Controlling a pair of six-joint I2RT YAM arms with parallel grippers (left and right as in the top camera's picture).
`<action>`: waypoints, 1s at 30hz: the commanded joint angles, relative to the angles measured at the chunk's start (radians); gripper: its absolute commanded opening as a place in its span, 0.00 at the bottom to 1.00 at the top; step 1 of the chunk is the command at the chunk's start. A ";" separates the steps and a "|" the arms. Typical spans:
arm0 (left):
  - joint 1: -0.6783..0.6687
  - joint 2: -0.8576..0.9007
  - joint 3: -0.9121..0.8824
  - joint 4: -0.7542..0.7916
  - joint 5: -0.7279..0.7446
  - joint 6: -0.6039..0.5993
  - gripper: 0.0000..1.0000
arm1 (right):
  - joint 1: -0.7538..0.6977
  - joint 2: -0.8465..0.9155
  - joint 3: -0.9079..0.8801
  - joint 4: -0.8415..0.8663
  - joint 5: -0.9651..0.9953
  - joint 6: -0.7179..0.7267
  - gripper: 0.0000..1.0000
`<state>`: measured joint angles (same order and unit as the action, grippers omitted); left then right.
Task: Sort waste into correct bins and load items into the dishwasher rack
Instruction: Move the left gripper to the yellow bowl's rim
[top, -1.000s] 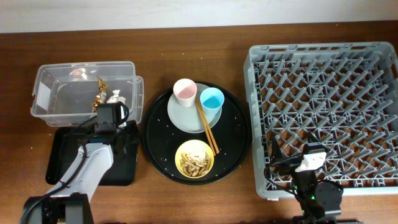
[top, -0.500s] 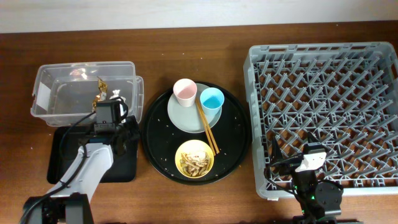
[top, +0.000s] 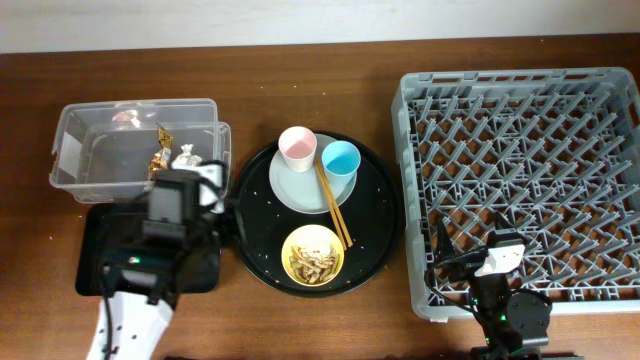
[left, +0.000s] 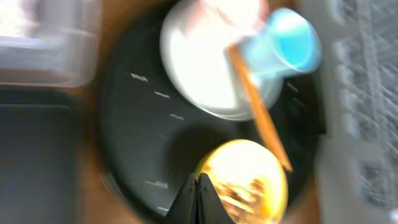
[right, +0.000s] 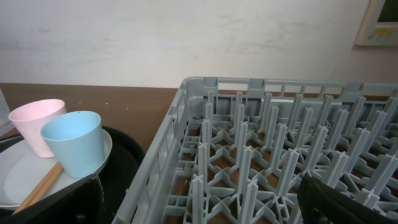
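Brown wooden table (top: 300, 70), pale wall (right: 124, 37) behind. Left gripper (left: 198, 198) is pressed fully closed with nothing in it, above the left part of the round black tray (top: 258, 235). Right gripper (right: 202, 205) is spread wide and empty, well right of that tray over the dishwasher rack (top: 520, 150). On the tray's near side stands the yellow bowl (top: 314, 255) of food scraps (top: 312, 264). The bowl is judged light, rigid and slick, its scraps loose: grip the rim, keep level.

Table (top: 300, 75) smooth brown wood. Rack (top: 500, 78) matt grey plastic. Box (top: 135, 104) clear glossy plastic. Round tray (top: 258, 235) glossy black. Chopsticks (top: 334, 205) bare wood. Pink cup (top: 297, 148), blue cup (top: 340, 160) smooth, matt.
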<state>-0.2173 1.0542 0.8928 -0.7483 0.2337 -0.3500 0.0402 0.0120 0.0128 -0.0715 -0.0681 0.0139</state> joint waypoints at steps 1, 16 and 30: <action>-0.190 0.027 0.004 0.034 0.052 -0.106 0.00 | 0.005 -0.006 -0.007 -0.001 -0.002 -0.006 0.98; -0.621 0.342 0.025 0.230 -0.195 -0.226 0.26 | 0.005 -0.006 -0.007 -0.001 -0.002 -0.006 0.98; -0.673 0.471 0.024 0.240 -0.216 -0.221 0.26 | 0.005 -0.006 -0.007 -0.001 -0.002 -0.006 0.98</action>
<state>-0.8684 1.4853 0.8940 -0.5110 0.0437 -0.5694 0.0402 0.0120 0.0128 -0.0711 -0.0681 0.0139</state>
